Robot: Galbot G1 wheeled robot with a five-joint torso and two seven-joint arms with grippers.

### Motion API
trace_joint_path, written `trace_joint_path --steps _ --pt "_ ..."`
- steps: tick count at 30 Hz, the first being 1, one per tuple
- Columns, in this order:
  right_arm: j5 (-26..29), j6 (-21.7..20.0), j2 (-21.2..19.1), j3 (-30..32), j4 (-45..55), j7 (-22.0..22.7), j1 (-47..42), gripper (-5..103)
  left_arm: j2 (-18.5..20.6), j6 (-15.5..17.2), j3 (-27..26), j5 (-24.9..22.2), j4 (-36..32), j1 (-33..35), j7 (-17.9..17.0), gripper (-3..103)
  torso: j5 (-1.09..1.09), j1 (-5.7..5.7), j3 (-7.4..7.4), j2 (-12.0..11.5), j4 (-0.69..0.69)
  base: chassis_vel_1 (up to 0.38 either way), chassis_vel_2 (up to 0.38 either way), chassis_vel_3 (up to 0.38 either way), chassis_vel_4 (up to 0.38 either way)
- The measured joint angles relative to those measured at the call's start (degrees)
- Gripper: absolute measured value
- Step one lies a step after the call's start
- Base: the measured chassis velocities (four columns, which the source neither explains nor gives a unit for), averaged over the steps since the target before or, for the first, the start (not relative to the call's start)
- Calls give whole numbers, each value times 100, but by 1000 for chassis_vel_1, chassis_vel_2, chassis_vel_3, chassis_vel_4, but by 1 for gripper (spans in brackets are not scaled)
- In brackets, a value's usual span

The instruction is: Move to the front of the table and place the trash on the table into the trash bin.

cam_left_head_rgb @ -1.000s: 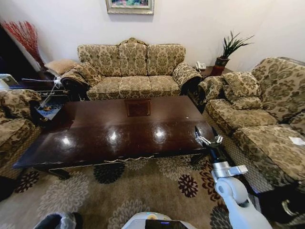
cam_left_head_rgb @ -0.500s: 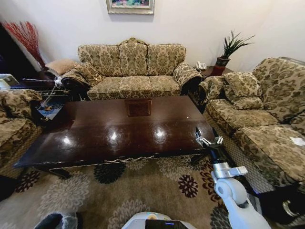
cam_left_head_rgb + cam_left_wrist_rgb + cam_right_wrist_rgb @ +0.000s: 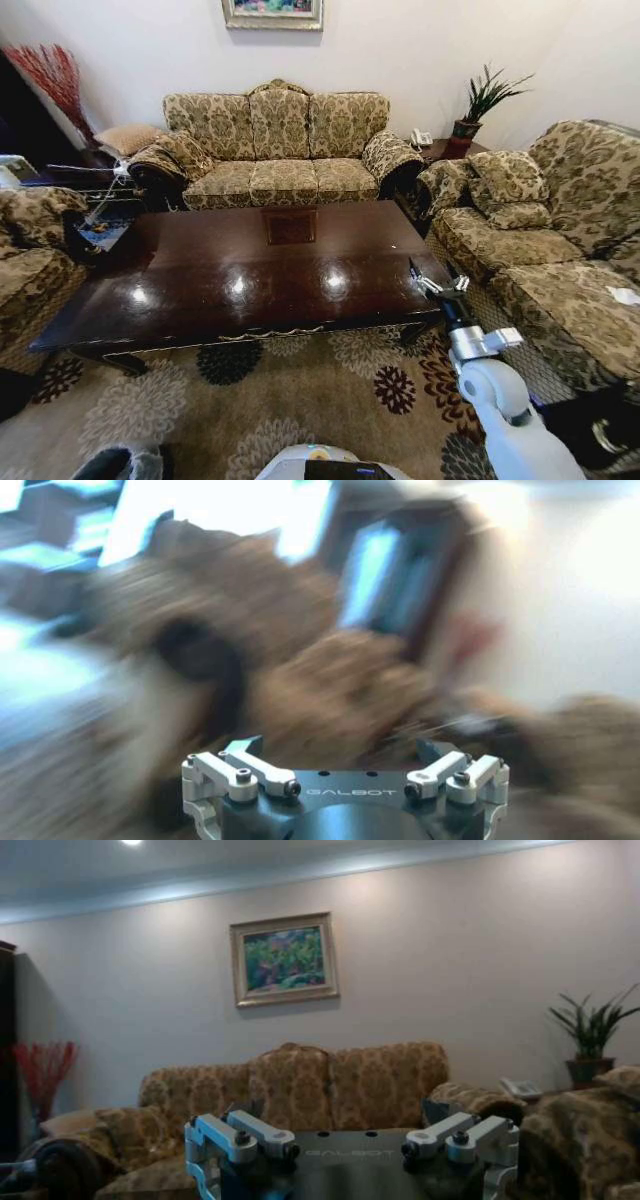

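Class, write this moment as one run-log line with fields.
right gripper: open, raised by table's right front corner | left gripper: open, holding nothing | trash bin: on carpet, near left | table top: small white scrap toward the right

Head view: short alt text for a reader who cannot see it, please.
The right gripper hangs open and empty at the right front corner of the table, whose glossy top reflects ceiling lights. The trash bin sits on the carpet, sofas around.

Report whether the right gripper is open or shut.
Open. In the head view the right gripper hangs by the glossy dark brown table's right corner, fingers spread, nothing between them; the right wrist view agrees.
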Motion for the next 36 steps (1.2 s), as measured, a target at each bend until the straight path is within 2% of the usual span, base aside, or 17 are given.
trace_joint_path --steps 2,3,5,7,8,9,11,12,13,15,16,17,19,23,26,31,36 --pt "-108 64 32 -100 166 -186 -222 100 41 228 164 817 -1241 113 -222 100 0 0 0 0 0 0 0 0 0" --pt "-108 64 32 -100 166 -186 -222 100 41 228 164 817 -1241 113 -222 100 0 0 0 0 0 0 0 0 0" --pt "-315 555 -5 -66 124 -534 -542 100 39 786 398 1274 -2322 235 -305 100 2 0 0 0 -1 0 0 0 0" --pt "-454 859 11 175 42 -731 -849 100 28 1250 638 1393 -3096 265 -333 100 -2 0 0 0 0 0 0 0 0" --pt "-454 859 11 175 42 -731 -849 100 28 1250 638 1393 -3096 265 -333 100 -2 0 0 0 0 0 0 0 0" --pt "-494 887 62 383 70 -744 -1019 100 51 1615 761 1469 -3568 261 -395 100 0 0 0 0 0 0 0 0 0" --pt "-618 670 220 856 338 -773 -1404 100 171 2491 900 1616 -4354 260 -558 100 3 0 0 0 -2 0 0 0 0" --pt "-618 670 220 856 338 -773 -1404 100 171 2491 900 1616 -4354 260 -558 100 3 0 0 0 -2 0 0 0 0" --pt "-694 642 296 1009 492 -773 -1551 100 251 2834 956 1620 -4681 281 -566 100 -2 0 -1 0 -4 0 0 0 0" --pt "-867 597 485 1052 768 -641 -1661 100 363 3227 1055 1618 -5149 368 -404 100 1 -1 -1 0 -2 0 0 0 0" --pt "-867 597 485 1052 768 -641 -1661 100 363 3227 1055 1618 -5149 368 -404 100 1 -1 -1 0 -2 0 0 0 0" --pt "-990 583 568 960 883 -427 -1637 100 399 3285 1117 1666 -5263 387 -259 100 -1 -1 -1 0 1 0 0 0 0" --pt "-1411 362 785 660 1175 286 -1598 100 458 3380 1315 1915 -5427 391 -53 100 0 -1 -1 0 1 0 0 0 0" --pt "-1727 206 988 456 1420 631 -1664 100 453 3422 1558 2254 -5475 399 29 100 -2 0 0 0 0 0 0 0 0" --pt "-1879 139 1099 428 1574 914 -1876 100 396 3328 2000 2640 -5448 416 35 100 -2 -1 -1 0 0 0 0 0 0" --pt "-1811 125 1100 475 1658 871 -2122 100 311 3132 2289 2958 -5346 402 -25 100 -2 0 -1 0 -1 0 0 0 0" --pt "-1780 128 1095 486 1668 784 -2157 100 266 3112 2306 2991 -5318 389 -62 100 -2 -1 -1 0 0 0 0 0 0"
